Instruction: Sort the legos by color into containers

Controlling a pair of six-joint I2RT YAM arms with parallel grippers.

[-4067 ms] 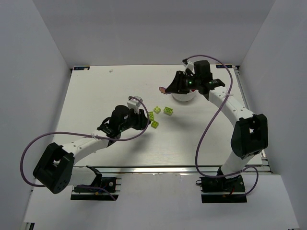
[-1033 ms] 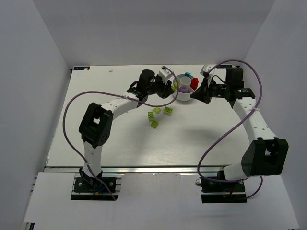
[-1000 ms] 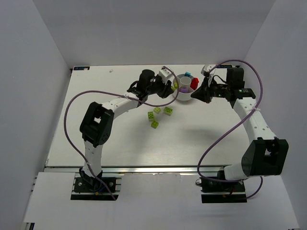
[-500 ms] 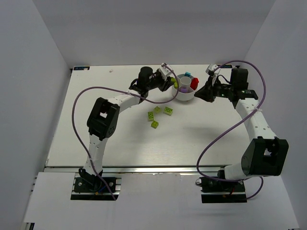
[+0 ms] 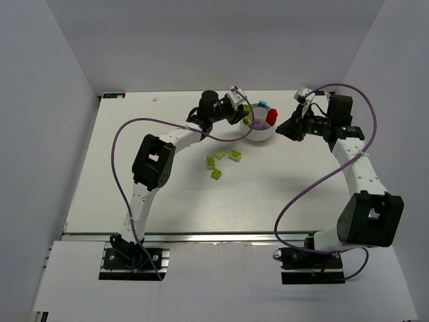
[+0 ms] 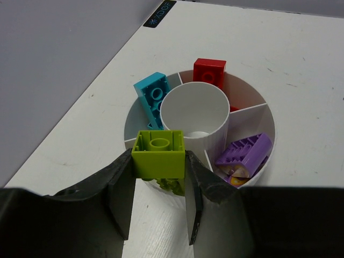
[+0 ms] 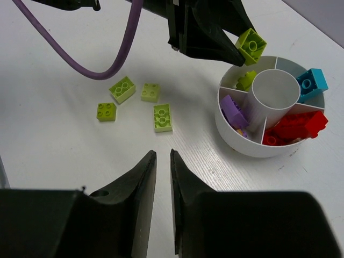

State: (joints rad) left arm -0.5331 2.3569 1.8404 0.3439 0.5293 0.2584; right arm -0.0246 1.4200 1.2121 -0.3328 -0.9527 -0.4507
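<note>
My left gripper (image 6: pixel 159 159) is shut on a lime green lego (image 6: pixel 159 153), held just over the near rim of the round white dish (image 6: pixel 271 129). Under it, a wedge holds another green lego (image 6: pixel 171 184). Other wedges hold a cyan lego (image 6: pixel 153 97), a red lego (image 6: pixel 210 71) and a purple lego (image 6: pixel 244 153). The centre well (image 6: pixel 196 113) looks empty. My right gripper (image 7: pixel 163 153) hovers above the table to the right of the dish (image 5: pixel 258 139), jaws slightly apart with nothing between them. Several green legos (image 7: pixel 162 117) lie loose on the table.
The loose green legos (image 5: pixel 216 174) sit in a small cluster in front and left of the dish. The left arm's purple cable (image 7: pixel 123 48) loops over that side. The white back wall stands close behind the dish.
The left gripper has carried the green lego a little further over the dish's left rim. The right gripper has drawn back to the right of the dish, and its jaws have narrowed.
</note>
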